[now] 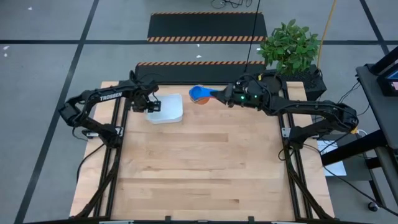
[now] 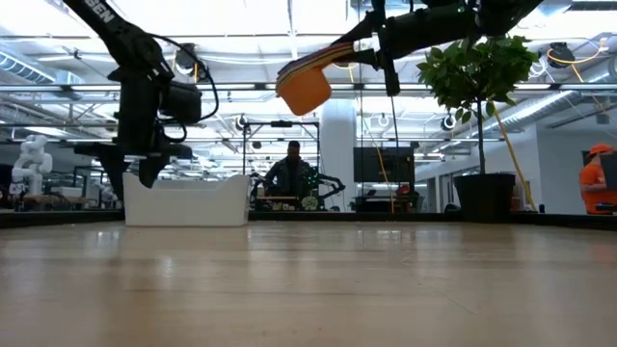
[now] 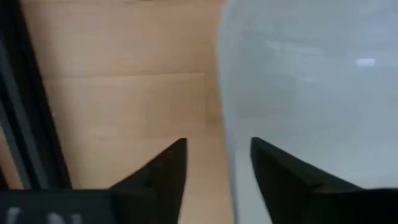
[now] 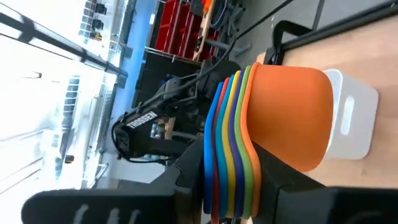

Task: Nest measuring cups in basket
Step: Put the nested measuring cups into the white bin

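- High view: a pale wooden table (image 1: 199,168) is seen on a grey floor marked with black lines; two black mats with orange-striped edges lie beyond its far edge, and a potted plant (image 1: 290,45) stands past the far right corner. Most of the tabletop is bare wood in front of both arms.
- High view: the white basket (image 1: 166,108) is placed near the far edge, left of centre. The left gripper (image 1: 153,106) is set at the basket's left wall. The right gripper (image 1: 221,96) is held to the basket's right, apart from it, with the nested measuring cups (image 1: 200,94) carried by their handles; blue is seen on top, orange beneath.
- Low view: a large hall with ceiling lights, a seated person (image 2: 290,173) and a person in orange (image 2: 597,180) is shown behind the table. The cup stack is held well above the surface, higher than the basket's rim and to its right.
- Left wrist view: the left fingers (image 3: 163,171) are seen apart, one over bare wood, the other over the basket's wall, so the wall is straddled; whether it is touched cannot be told.
- Right wrist view: the right jaws are clamped on the stacked handles; the orange cup (image 4: 291,116) is outermost, with green, yellow, red and blue rims behind it. The basket appears empty in the high view.
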